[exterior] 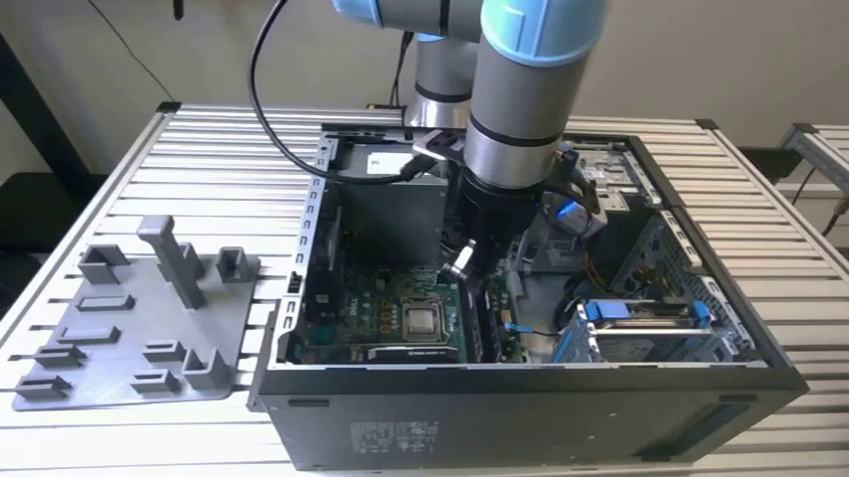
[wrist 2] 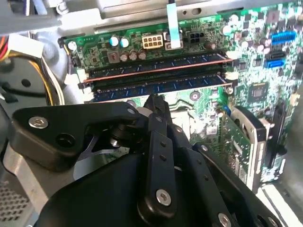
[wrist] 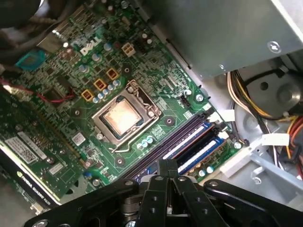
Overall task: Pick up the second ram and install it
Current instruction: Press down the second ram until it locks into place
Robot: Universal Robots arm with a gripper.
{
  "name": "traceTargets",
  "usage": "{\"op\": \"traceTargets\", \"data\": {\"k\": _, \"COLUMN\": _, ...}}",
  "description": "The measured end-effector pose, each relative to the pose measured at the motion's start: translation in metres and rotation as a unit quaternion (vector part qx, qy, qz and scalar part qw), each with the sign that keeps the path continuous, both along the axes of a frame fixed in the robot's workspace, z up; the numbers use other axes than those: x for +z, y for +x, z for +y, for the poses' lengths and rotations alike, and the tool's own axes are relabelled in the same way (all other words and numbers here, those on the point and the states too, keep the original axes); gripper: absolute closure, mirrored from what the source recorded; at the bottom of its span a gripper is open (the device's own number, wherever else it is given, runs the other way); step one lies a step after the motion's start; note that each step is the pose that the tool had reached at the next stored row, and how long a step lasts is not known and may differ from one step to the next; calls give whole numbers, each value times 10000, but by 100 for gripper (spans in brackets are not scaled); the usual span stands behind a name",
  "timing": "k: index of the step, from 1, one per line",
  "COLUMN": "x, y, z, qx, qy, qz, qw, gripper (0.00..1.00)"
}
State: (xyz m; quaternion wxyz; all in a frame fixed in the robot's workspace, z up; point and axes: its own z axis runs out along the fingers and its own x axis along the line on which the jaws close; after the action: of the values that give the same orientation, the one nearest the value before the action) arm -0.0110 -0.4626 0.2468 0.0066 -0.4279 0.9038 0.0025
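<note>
So the gripper (wrist 2: 154, 101) is down inside the PC case (exterior: 531, 397), fingers pinched together with nothing in them as far as I can see. The second ram (wrist 2: 158, 81) looks seated in its slot right below the fingertips. Light, stiff, fragile stuff; I'd only touch its top edge, never the chips.

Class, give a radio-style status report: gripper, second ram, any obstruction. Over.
Gripper shut, low inside the computer case. Second ram lying in its slot, just beyond the tips. Nothing between them.
</note>
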Motion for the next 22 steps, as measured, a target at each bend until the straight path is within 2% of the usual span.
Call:
{"op": "traceTargets", "data": {"k": 3, "x": -1, "y": 0, "z": 0, "qx": 276, "qy": 1, "qz": 0, "qw": 9996, "gripper": 89}}
{"op": "traceTargets", "data": {"k": 6, "x": -2, "y": 0, "z": 0, "qx": 548, "qy": 2, "qz": 0, "qw": 9985, "gripper": 89}}
{"op": "traceTargets", "data": {"k": 9, "x": -4, "y": 0, "z": 0, "qx": 817, "qy": 3, "qz": 0, "qw": 9967, "gripper": 89}}
{"op": "traceTargets", "data": {"k": 11, "x": -5, "y": 0, "z": 0, "qx": 996, "qy": 3, "qz": 0, "qw": 9950, "gripper": 89}}
{"op": "traceTargets", "data": {"k": 14, "x": -7, "y": 0, "z": 0, "qx": 1272, "qy": 3, "qz": 0, "qw": 9919, "gripper": 89}}
{"op": "traceTargets", "data": {"k": 17, "x": -9, "y": 0, "z": 0, "qx": 1539, "qy": 3, "qz": 0, "qw": 9881, "gripper": 89}}
{"op": "traceTargets", "data": {"k": 22, "x": -15, "y": 1, "z": 0, "qx": 1988, "qy": 2, "qz": -13, "qw": 9800, "gripper": 89}}
